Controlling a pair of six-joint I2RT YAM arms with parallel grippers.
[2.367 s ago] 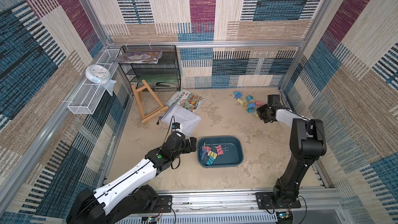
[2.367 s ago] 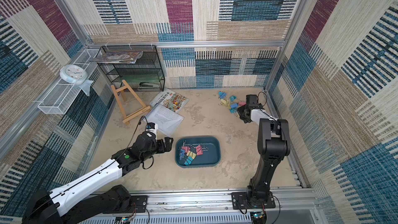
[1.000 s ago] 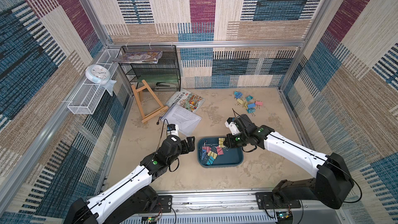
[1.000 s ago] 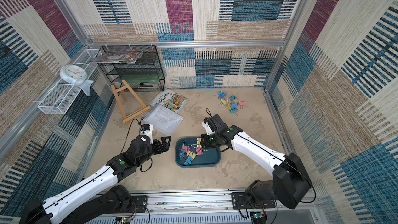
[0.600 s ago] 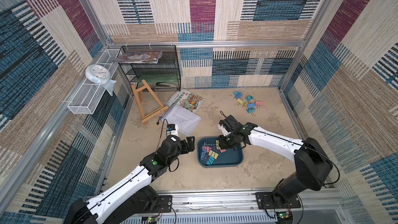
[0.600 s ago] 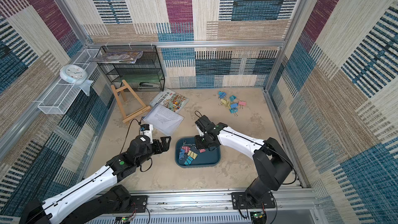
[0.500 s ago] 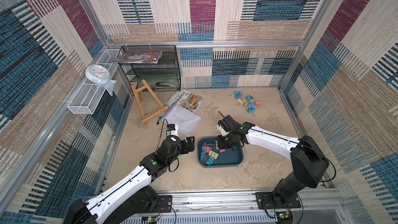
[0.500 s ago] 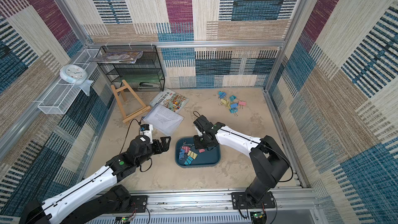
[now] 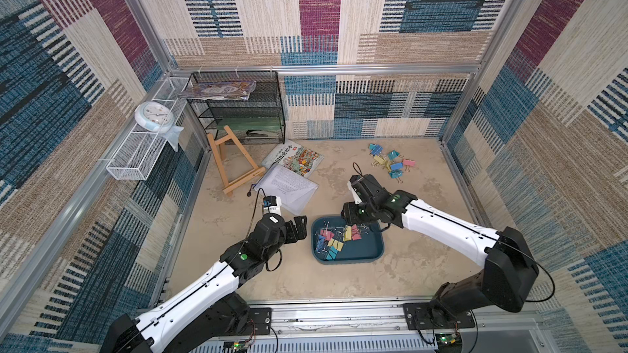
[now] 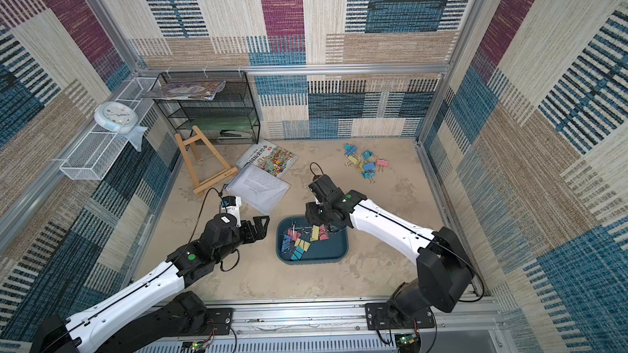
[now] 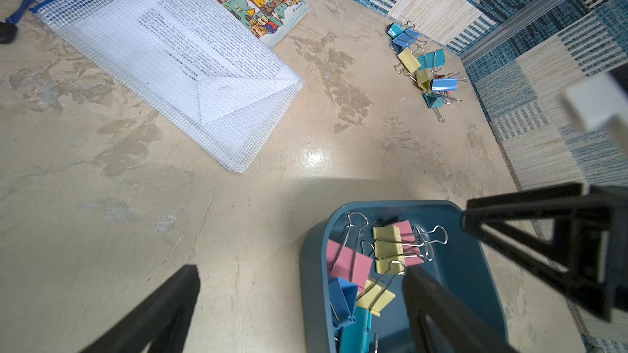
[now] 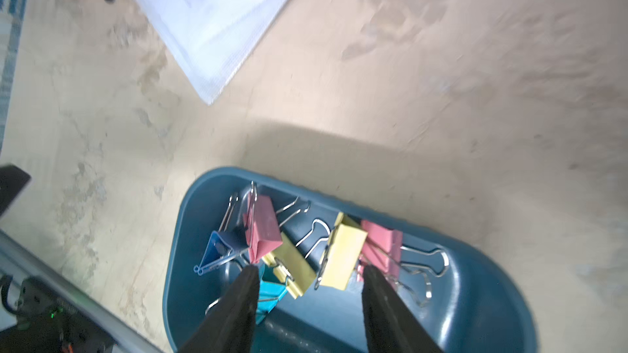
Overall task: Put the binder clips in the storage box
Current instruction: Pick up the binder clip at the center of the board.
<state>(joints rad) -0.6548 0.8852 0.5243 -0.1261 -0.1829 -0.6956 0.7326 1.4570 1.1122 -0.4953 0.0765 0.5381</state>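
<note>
**Drop-off over the storage box.** The storage box [image 9: 363,249] sits on the worktop [image 9: 306,283] near the middle of its front edge. A heap of binder clips [image 9: 334,237] fills the box's left half. The right hand [image 12: 311,271] hangs over that heap with fingers spread and nothing between them. A yellow clip [image 12: 343,256] lies just beyond the tips, a pose that suits the drop-off step. The left hand [image 11: 299,268], fingers wide apart and empty, hovers just beside the box's left wall, probably kept clear of the drop. The remaining clips [image 9: 389,164] lie clustered near the far right corner, so part of the task appears undone.
</note>
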